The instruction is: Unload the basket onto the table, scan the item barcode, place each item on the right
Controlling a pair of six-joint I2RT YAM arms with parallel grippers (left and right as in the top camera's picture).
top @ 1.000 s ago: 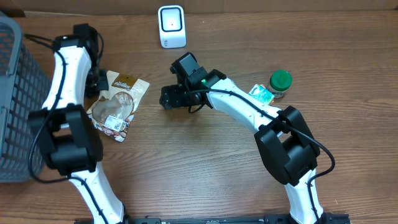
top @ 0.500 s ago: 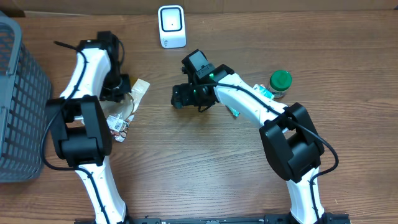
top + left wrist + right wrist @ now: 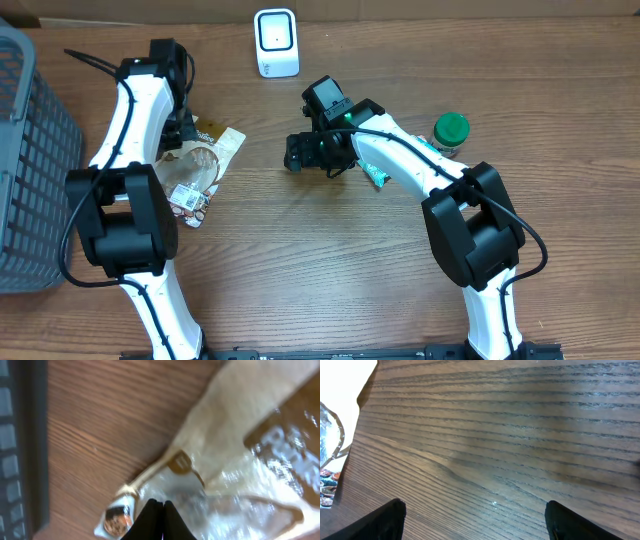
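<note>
Two arms reach inward; left jaws closed over the pouch (image 3: pixel 203 162), right jaws spread wide.

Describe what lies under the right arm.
A teal packet pokes out from beneath the right arm, lying on the table. The arm covers the rest of it, so its full shape and label cannot be seen.

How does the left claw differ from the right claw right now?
The left claw is shut, its tips together above the snack bag; the right claw stands wide open. The left claw is over the bag, while the right claw has only bare table beneath it. Both are black and point down at the wood.
</note>
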